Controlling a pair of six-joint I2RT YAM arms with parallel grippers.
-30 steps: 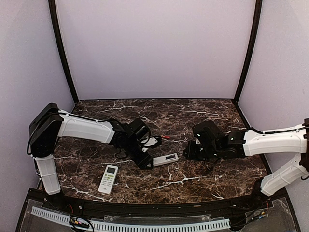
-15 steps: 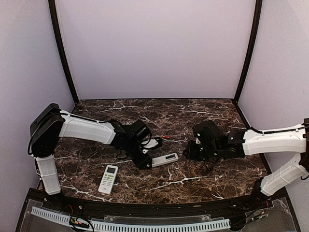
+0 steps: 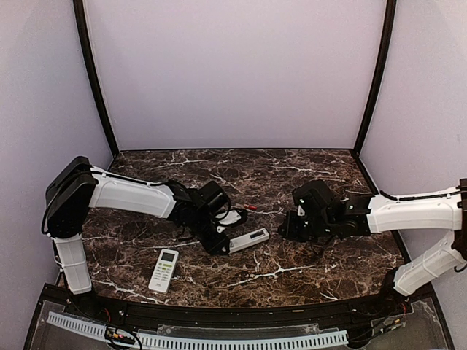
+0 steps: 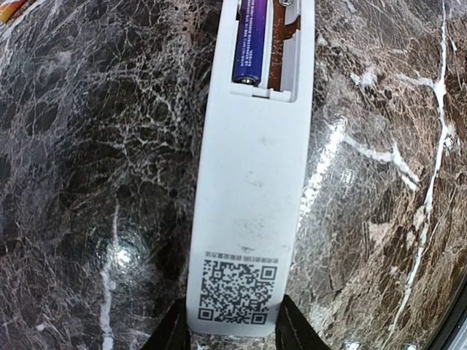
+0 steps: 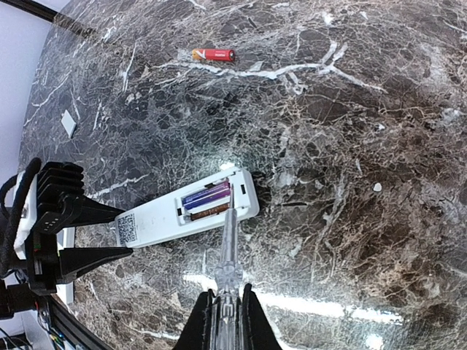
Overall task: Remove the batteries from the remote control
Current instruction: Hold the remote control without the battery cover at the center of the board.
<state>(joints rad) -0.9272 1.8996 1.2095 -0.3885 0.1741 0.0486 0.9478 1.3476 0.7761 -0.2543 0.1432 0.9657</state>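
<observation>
- The open remote [image 3: 248, 238] lies back-up on the worktop [image 3: 306, 171] between the two arms, with its battery compartment bared.
- A purple battery [image 4: 248, 40] sits in the compartment. The slot beside it shows brown and copper, and I cannot tell whether a cell lies there.
- A red battery [image 5: 213, 54] lies loose on the worktop, well apart from the open remote on its far side.
- The left pincer [image 4: 232, 337] straddles the end of the open remote that bears the printed code, with a finger close by each long side. Whether the fingers press on it cannot be told.
- The right pincer [image 5: 225, 302] is clamped together on a clear pry stick [image 5: 228, 240]. The stick's tip reaches past the brown slot to the end of the purple battery, and contact is unclear.
- The step in hand, as I judge it, is to steady the open remote and then lever out what the compartment holds.
- The left pincer should seat squarely on both sides before any prying. Otherwise the open remote will likely slide or spin on the glossy stone.
- The stick should go in low and shallow under one end of the purple battery and lift gently. That way the cell rolls out beside the open remote rather than springing away.
- The push should run along the open remote towards the held end, so the grip takes the load.
- A second remote [image 3: 164, 270] lies nearer the arm bases than the open remote, to its left, and needs no touching for this step.
</observation>
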